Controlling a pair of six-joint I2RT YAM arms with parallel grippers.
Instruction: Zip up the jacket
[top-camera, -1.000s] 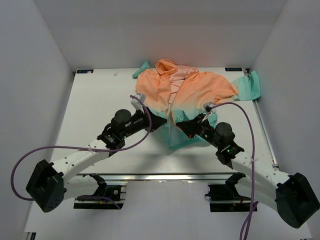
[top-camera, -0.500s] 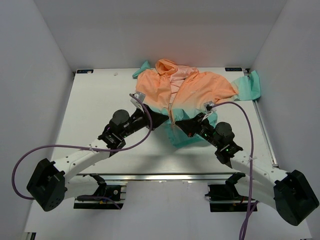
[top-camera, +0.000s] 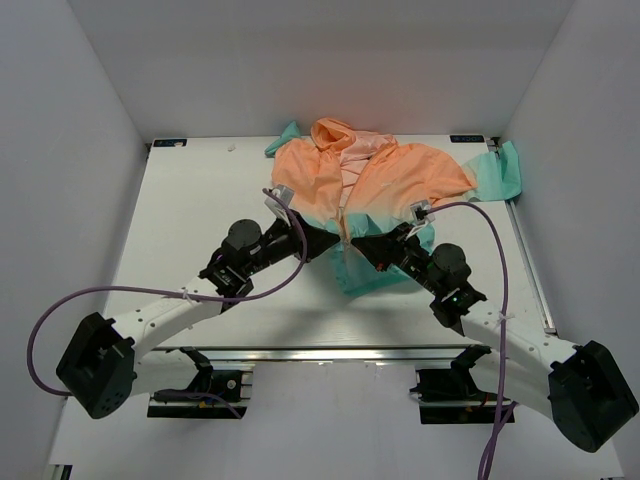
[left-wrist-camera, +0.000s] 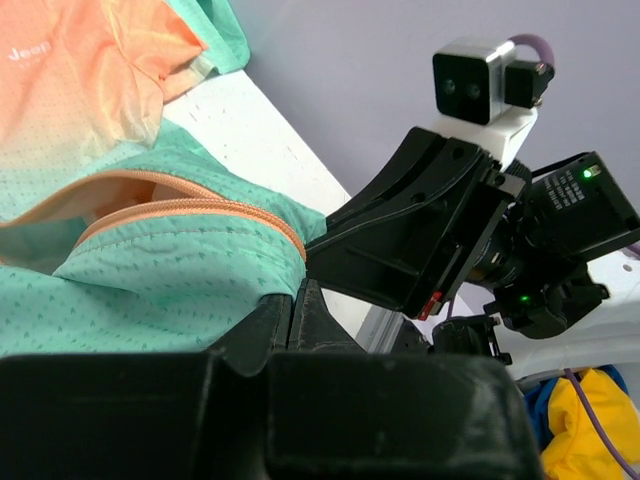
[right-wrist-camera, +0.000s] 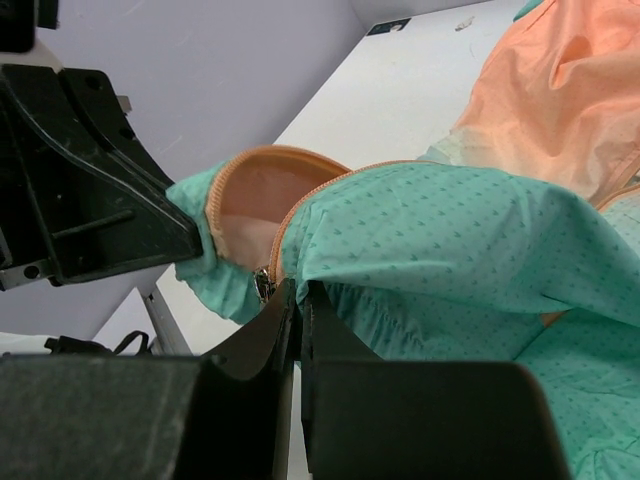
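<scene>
The jacket (top-camera: 375, 180) lies at the back middle of the table, peach-orange at hood and chest, teal at the hem (top-camera: 352, 268). Its orange zipper (top-camera: 345, 215) runs down the front. My left gripper (top-camera: 336, 240) is shut on the teal hem edge by the zipper tape (left-wrist-camera: 190, 210), lifted off the table. My right gripper (top-camera: 352, 246) is shut on the other hem edge (right-wrist-camera: 420, 240), right beside the metal zipper slider (right-wrist-camera: 263, 283). The two grippers face each other a few centimetres apart; the right one shows in the left wrist view (left-wrist-camera: 420, 240).
The white table (top-camera: 200, 200) is bounded by white walls on three sides. A teal sleeve end (top-camera: 505, 170) hangs over the right edge. A metal rail (top-camera: 330, 352) runs along the near edge. Purple cables (top-camera: 150, 295) loop from both arms.
Both grippers have risen slightly with the hem held between them. The raised teal hem has bunched a little closer to the zipper line.
</scene>
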